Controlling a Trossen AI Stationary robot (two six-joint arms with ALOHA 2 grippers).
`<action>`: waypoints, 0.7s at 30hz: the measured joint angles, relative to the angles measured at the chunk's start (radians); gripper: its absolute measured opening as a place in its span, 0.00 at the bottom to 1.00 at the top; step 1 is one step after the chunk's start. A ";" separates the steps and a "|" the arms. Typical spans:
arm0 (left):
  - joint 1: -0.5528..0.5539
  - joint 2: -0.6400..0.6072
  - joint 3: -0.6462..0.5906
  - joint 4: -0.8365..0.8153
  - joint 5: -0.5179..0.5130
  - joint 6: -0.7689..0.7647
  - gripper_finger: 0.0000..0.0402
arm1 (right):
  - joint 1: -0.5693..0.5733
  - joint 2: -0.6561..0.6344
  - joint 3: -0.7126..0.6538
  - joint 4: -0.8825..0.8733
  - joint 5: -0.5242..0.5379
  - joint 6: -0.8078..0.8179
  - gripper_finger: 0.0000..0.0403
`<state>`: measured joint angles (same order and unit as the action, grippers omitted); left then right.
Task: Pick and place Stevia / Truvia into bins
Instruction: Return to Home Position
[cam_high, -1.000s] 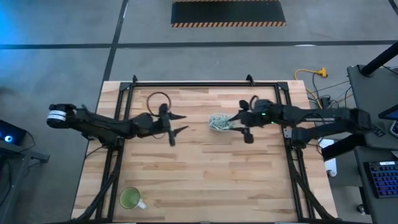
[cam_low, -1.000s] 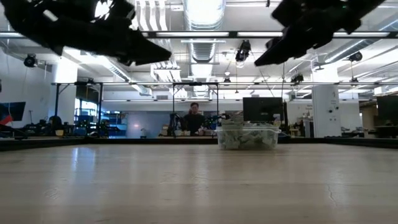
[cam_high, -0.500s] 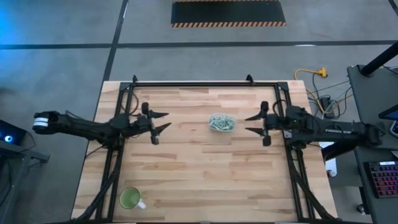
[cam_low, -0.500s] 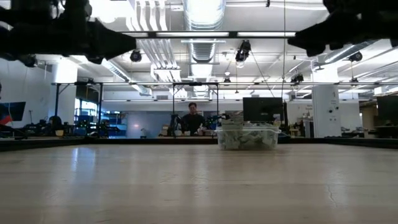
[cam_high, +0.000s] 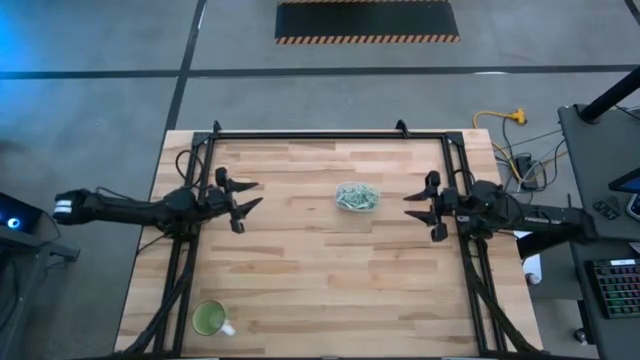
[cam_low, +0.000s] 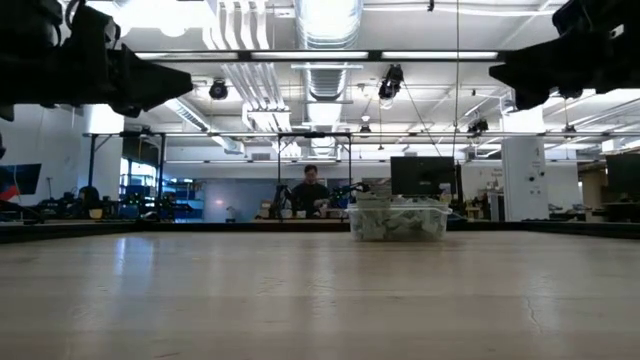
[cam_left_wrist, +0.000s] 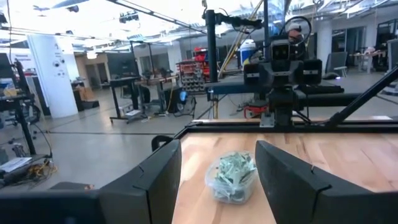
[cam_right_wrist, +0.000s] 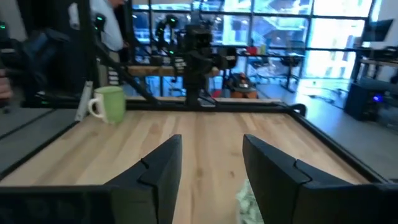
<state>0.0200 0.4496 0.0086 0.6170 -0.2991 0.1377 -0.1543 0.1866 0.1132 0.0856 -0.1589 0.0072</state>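
I've got both jaws apart and empty, left arm (cam_high: 150, 208) and right arm (cam_high: 520, 212) at opposite counter (cam_high: 330, 280) edges. My worry: the heaped Stevia sachets (cam_high: 352, 200) spilling if anything nudges the clear tub (cam_high: 373, 191).

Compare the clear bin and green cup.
The bin is see-through, showing sachets; the cup is opaque green. The cup has a handle; the bin has none. The bin sits mid-table between the left gripper and right gripper; the cup stands near a corner. Both stand on the table.

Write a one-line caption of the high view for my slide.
The left claw and right claw hang open at opposite sides; the clear bin of green sachets sits between them.
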 joint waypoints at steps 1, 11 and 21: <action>0.000 -0.011 0.000 -0.018 0.000 0.000 0.47 | 0.012 -0.009 -0.012 0.015 0.000 0.007 0.40; 0.000 -0.171 -0.001 -0.207 -0.001 -0.003 0.47 | 0.123 -0.084 -0.076 0.026 0.091 -0.005 0.39; -0.002 -0.388 -0.002 -0.465 0.051 -0.026 0.47 | 0.137 -0.091 -0.079 -0.098 0.141 -0.018 0.39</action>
<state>0.0177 0.0620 0.0071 0.1519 -0.2480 0.1118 -0.0170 0.0953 0.0345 -0.0124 -0.0177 -0.0109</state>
